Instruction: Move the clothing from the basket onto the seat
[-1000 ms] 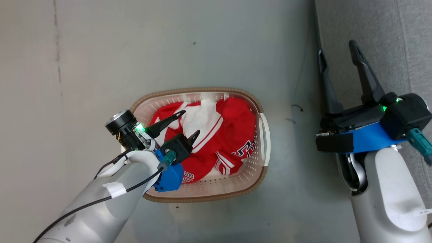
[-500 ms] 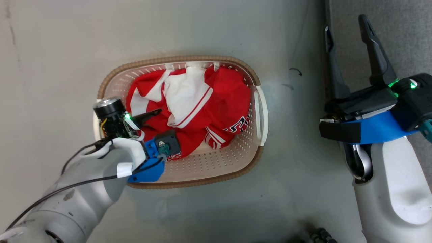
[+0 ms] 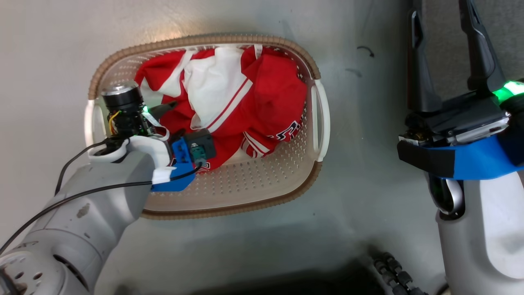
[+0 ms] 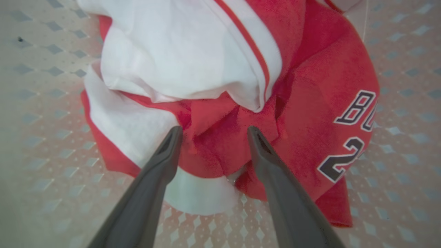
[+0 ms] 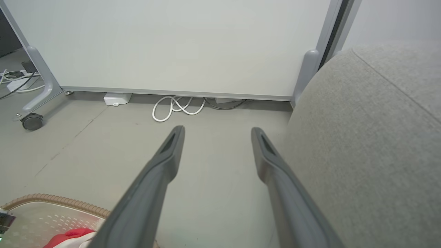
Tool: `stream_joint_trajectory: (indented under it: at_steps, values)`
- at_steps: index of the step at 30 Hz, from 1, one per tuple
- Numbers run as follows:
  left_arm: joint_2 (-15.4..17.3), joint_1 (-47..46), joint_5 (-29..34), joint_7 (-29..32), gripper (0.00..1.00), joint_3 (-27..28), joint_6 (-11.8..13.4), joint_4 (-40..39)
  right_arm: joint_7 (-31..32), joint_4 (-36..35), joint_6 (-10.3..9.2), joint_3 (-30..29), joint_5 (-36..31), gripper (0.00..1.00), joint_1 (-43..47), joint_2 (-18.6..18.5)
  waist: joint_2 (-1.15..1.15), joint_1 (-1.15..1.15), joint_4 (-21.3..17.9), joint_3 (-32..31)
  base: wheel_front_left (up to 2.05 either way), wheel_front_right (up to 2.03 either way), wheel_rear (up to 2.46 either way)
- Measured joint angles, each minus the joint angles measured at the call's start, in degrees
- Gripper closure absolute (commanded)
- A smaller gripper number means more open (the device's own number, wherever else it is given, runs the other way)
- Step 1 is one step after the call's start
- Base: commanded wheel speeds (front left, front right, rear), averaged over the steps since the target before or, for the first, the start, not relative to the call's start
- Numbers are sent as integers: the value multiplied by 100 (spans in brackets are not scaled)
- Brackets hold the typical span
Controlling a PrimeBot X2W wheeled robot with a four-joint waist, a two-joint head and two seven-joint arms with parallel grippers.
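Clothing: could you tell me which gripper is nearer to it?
Left. The left gripper is open at the clothing in the basket; the right gripper is outside, by the seat.

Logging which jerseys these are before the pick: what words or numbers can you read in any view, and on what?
"BU": black-and-white letters on the red clothing, left wrist view; the rest of the word wraps round a fold.
"2": number below those letters, same garment; a second digit follows but is cut off, cannot tell which.
Head view: dark lettering on the clothing by the right side of the basket, too folded to read.
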Motion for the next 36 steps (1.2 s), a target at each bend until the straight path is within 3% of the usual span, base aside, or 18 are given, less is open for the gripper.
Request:
stream_joint_trajectory:
  at_steps: [16, 28, 29, 30, 36]
  values:
    - [-282, -6, -35, 809, 0, 23, 183, 34, 0, -439, 0, -238, -81, 0, 235, 0, 0, 0, -11, 571, 0, 0, 0]
    - [-483, 34, -430, 1369, 0, 145, 81, 38, 0, -827, 0, -312, -133, 0, 466, 0, 0, 0, 25, 765, 0, 0, 0]
    - [-494, 34, -474, 1465, 27, 149, 76, 36, 0, -857, 0, -315, -141, 0, 478, 0, 0, 0, 28, 775, 0, 0, 0]
    - [-504, 34, -482, 1562, 100, 148, 73, 34, 0, -881, 0, -315, -155, 0, 485, 0, 0, 0, 31, 783, 0, 0, 0]
    - [-534, 24, -577, 1692, 100, 122, 30, 38, 0, -983, 0, -296, -199, 0, 489, 0, 0, 0, 58, 758, 0, 0, 0]
